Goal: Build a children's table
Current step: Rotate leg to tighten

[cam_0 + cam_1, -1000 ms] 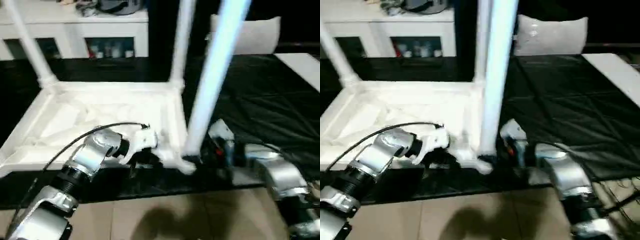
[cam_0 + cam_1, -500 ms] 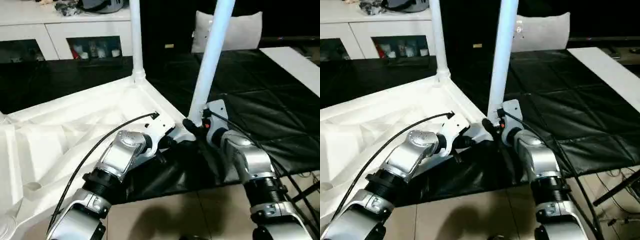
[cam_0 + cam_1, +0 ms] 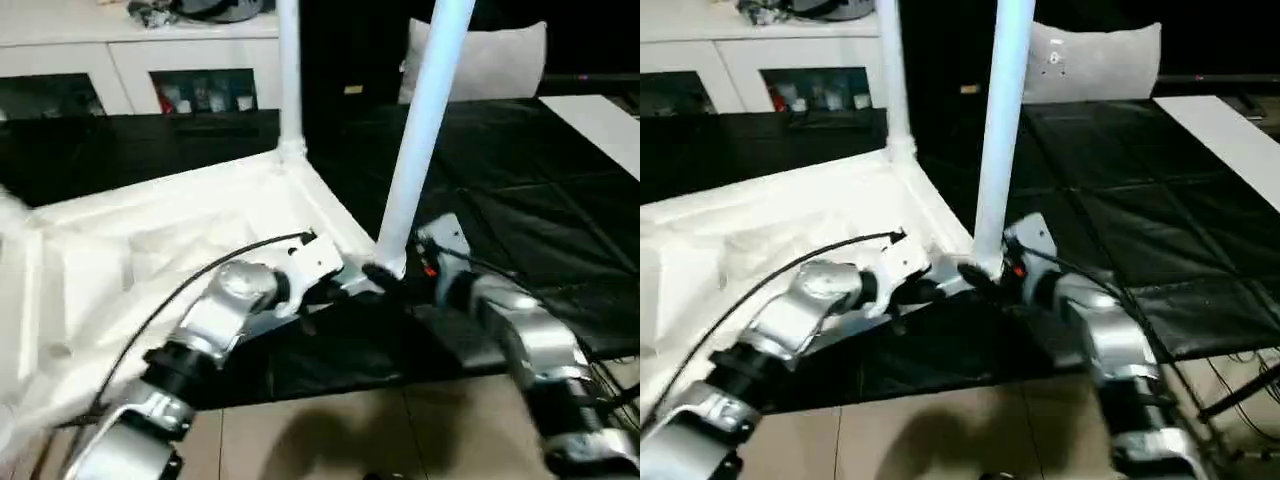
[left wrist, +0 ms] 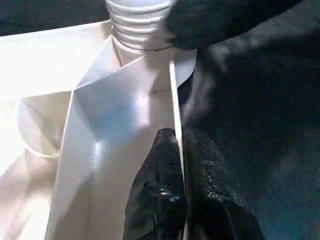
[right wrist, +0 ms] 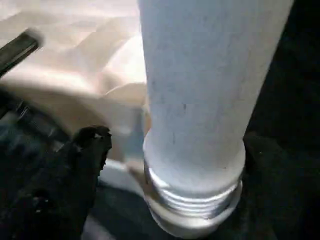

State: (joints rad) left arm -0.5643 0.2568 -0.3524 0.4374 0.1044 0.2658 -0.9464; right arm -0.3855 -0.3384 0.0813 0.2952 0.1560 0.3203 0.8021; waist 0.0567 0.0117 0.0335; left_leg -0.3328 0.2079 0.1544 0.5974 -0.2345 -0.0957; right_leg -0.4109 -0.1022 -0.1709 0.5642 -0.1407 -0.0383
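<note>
Left pincer (image 4: 180, 165) pinches the tabletop (image 3: 150, 240) rim; right pincer (image 5: 165, 150) gapes around the leg (image 3: 420, 130) in the corner socket. I'd steady the rim, regrip, twist gently.

Silver forearms (image 3: 215, 315), a black cable (image 3: 200, 275), textured black fingers (image 4: 207, 165).

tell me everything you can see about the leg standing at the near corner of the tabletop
The near leg is a long, round, smooth white post that looks like plastic, standing nearly upright and running out of the top of the head views. Its ribbed, threaded base sits at the corner socket of the upside-down white tabletop, threads still showing. The right gripper straddles the base with its fingers apart on either side. The left gripper pinches the tabletop's rim wall close by.
</note>
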